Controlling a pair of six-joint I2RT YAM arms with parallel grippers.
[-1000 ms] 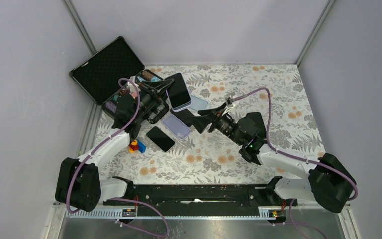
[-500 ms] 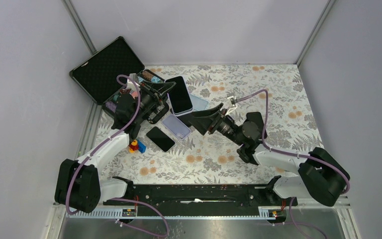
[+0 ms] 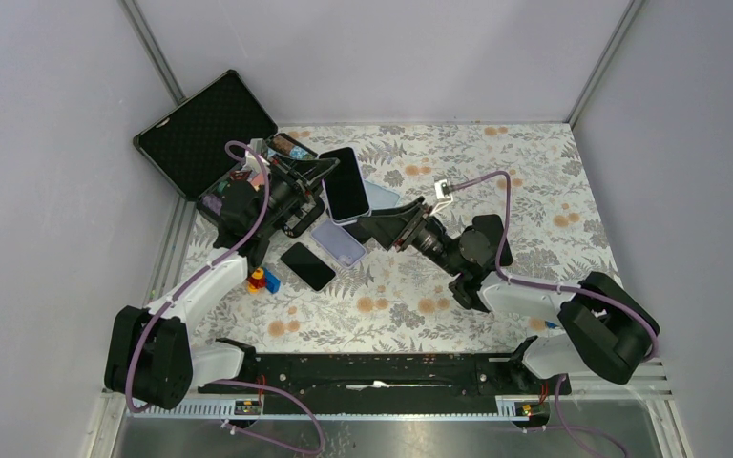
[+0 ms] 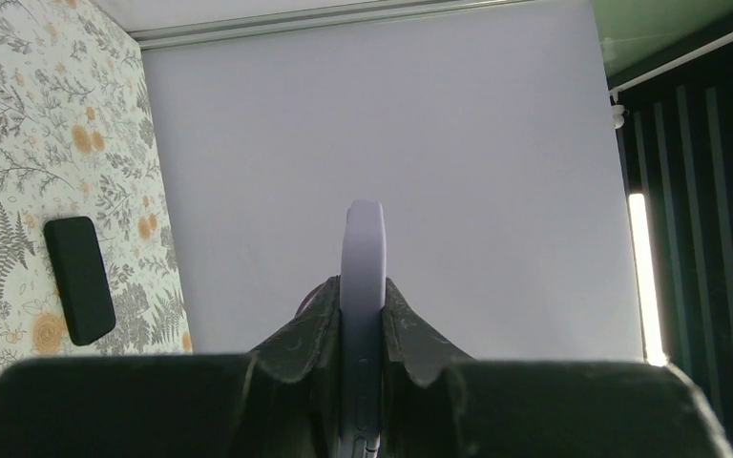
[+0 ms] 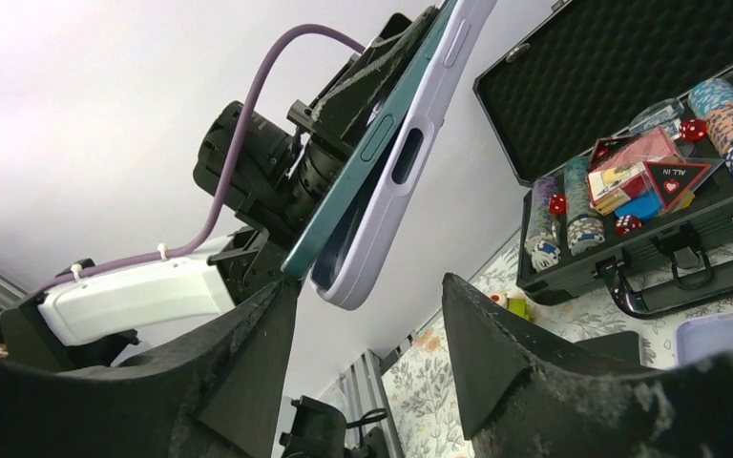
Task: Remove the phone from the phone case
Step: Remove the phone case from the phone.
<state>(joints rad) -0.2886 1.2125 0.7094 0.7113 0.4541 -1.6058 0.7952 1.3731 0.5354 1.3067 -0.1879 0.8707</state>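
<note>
- The left gripper (image 4: 361, 282) pinches the case (image 5: 367, 258) tight and holds it up in the air over the table (image 3: 496, 162).
- The phone (image 3: 345, 183) sits in the case, with its dark screen facing the top camera.
- The right gripper (image 5: 367, 286) is spread wide and holds nothing. The low corner of the case is right at the gap between its fingers.
- At that corner the phone may be a little way out of the case, but I cannot be sure.
- If the right gripper pulls too hard, the case may slip out of the left gripper, and both things fall.
- If it grabs phone and case together, the phone stays stuck inside.
- If the phone pops out with no good grip on it, it may drop on the things below.
- Below lie a purple thing (image 3: 338, 241), a black phone (image 3: 307, 266) and a blue cover (image 3: 382, 197).
- The open chip box (image 3: 205, 134) is close behind the left gripper, so there is little room that way.
- Toy blocks (image 3: 262, 281) sit by the left arm.
- Nothing stands between the right gripper and the case.
</note>
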